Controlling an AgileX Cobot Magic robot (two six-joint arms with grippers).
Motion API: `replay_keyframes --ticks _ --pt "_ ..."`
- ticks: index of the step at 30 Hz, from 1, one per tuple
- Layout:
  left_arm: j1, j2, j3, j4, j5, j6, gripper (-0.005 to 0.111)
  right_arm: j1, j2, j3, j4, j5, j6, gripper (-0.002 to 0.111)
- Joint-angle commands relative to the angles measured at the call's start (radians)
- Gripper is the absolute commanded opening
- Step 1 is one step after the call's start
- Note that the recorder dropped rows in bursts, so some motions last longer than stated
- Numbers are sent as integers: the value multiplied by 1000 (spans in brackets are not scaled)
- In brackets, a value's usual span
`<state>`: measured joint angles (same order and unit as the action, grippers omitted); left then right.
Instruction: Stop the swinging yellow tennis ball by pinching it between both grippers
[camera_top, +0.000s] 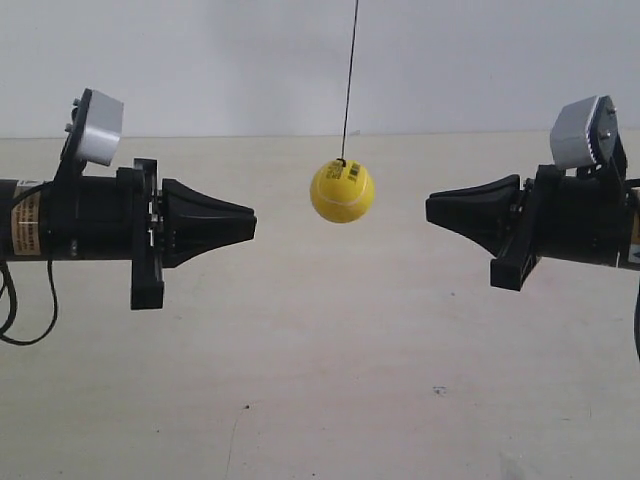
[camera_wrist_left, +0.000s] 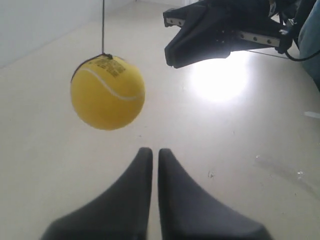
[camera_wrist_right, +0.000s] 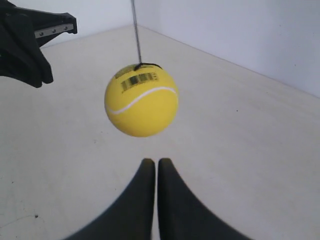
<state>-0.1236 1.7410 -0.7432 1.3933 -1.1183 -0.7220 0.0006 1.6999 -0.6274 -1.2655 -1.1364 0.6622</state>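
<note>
The yellow tennis ball (camera_top: 342, 192) hangs on a thin dark string (camera_top: 350, 80) above the pale table, between both grippers and touching neither. My left gripper (camera_top: 250, 225), on the arm at the exterior view's left, points at it from a short gap away. In the left wrist view the gripper (camera_wrist_left: 155, 150) is shut on nothing, and the ball (camera_wrist_left: 107, 92) hangs ahead, off to one side. My right gripper (camera_top: 430, 210) faces the ball from the other side. In the right wrist view the gripper (camera_wrist_right: 152, 161) is shut and empty, with the ball (camera_wrist_right: 141, 104) just beyond its tips.
The pale table (camera_top: 320, 380) runs back to a white wall (camera_top: 200, 60). A dark cable (camera_top: 30, 320) loops down from the arm at the exterior view's left. Each wrist view shows the opposite gripper beyond the ball: the right one (camera_wrist_left: 172, 55) and the left one (camera_wrist_right: 42, 75).
</note>
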Motion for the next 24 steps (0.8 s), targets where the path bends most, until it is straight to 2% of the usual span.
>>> replay_keyframes --ticks 1,10,15,18,24 --pt "-5 36 -45 -14 -44 -22 5 0 -1 -3 21 7 -24 0" --pt "-5 71 -101 7 -60 -51 5 0 4 -74 13 12 -5 0" --pt "-5 71 -125 24 -51 -74 5 0 86 -134 2 16 16 0" --pt "-5 71 -150 74 -53 -119 5 -1 162 -188 -48 -42 68 0" --pt "-5 71 -160 142 -55 -159 5 0 182 -222 -128 -49 134 0"
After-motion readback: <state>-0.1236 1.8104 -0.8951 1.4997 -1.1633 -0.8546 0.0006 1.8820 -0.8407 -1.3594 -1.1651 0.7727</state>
